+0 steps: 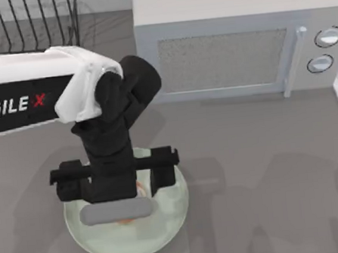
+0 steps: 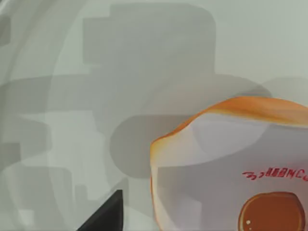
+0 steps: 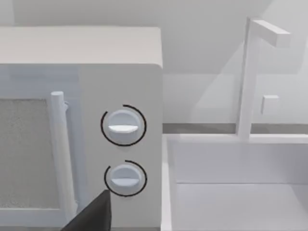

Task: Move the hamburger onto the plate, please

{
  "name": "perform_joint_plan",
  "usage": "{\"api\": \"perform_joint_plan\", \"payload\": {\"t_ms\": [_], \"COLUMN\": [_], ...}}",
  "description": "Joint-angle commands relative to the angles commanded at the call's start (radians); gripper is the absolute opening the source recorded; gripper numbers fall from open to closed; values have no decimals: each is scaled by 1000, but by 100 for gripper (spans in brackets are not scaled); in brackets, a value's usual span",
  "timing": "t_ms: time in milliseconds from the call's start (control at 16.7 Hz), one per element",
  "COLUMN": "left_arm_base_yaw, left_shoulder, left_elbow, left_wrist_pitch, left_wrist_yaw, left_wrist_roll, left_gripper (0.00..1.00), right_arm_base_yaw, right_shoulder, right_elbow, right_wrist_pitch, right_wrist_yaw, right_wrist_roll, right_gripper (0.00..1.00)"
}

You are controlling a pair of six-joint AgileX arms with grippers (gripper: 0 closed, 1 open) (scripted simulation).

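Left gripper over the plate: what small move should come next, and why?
Probably open the fingers, if they are still shut, and lift straight up. In the top view the left gripper hangs over the plate, with a bit of the hamburger showing beneath it. The left wrist view shows the hamburger low against the plate's surface, so it seems to be delivered.

Even, soft light is falling from above, leaving no harsh glare. The left arm (image 1: 107, 138) is casting blurred grey shadows across the table (image 1: 263, 171) to the right. In the left wrist view, overlapping blocky shadows are lying across the glossy plate (image 2: 57, 120) and the hamburger (image 2: 216, 159). The microwave (image 3: 82, 120) is looking flat and pale.
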Motion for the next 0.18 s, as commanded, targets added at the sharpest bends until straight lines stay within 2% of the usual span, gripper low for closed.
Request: {"api": "perform_joint_plan", "payload": {"t_ms": [180], "left_arm_base_yaw": [0], "left_shoulder": [0], "left_elbow": [0], "left_wrist_pitch": [0], "left_wrist_yaw": [0], "left_wrist_roll": [0], "left_gripper": [100], "right_arm_base_yaw": [0], "right_shoulder": [0], "right_elbow": [0], "right_wrist_pitch": [0], "right_wrist_yaw": [0], "right_wrist_roll": [0], "right_gripper": [100]}}
